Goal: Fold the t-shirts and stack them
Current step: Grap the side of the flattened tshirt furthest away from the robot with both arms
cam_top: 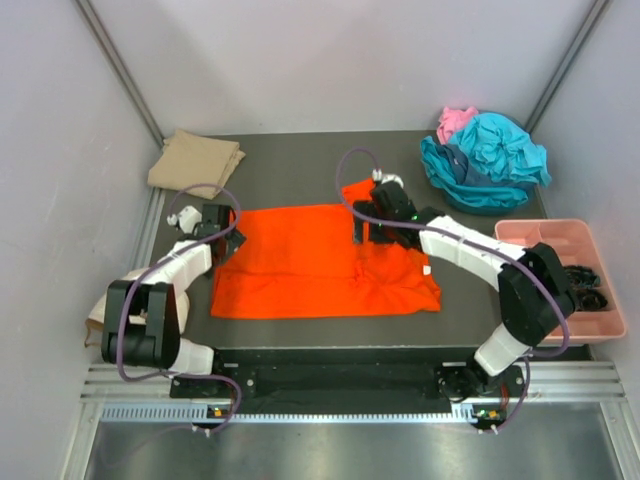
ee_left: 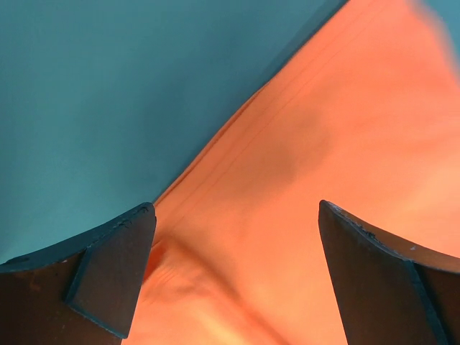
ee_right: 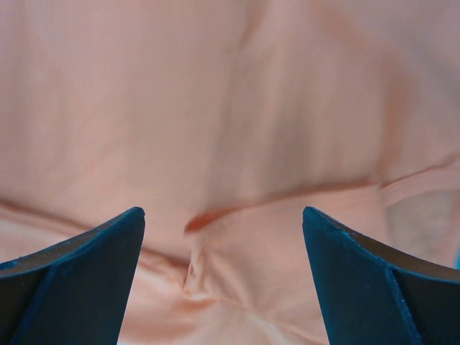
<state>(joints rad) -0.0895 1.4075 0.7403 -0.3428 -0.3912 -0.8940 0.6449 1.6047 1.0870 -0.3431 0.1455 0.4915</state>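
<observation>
- The orange t-shirt [cam_top: 300, 270] lies spread flat in the middle of the table [cam_top: 300, 160]. Its long axis runs left to right, and a sleeve juts toward the far side at its right end.
- The left gripper [cam_top: 226, 242] is at the shirt's left edge, jaws wide apart, gripping nothing.
- The right gripper [cam_top: 368, 230] is over the shirt's right half, jaws wide apart and empty.

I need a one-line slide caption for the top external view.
Left fingers and right fingers, open, over a spread orange t-shirt; folded tan t-shirt and teal-and-pink pile behind.
</observation>
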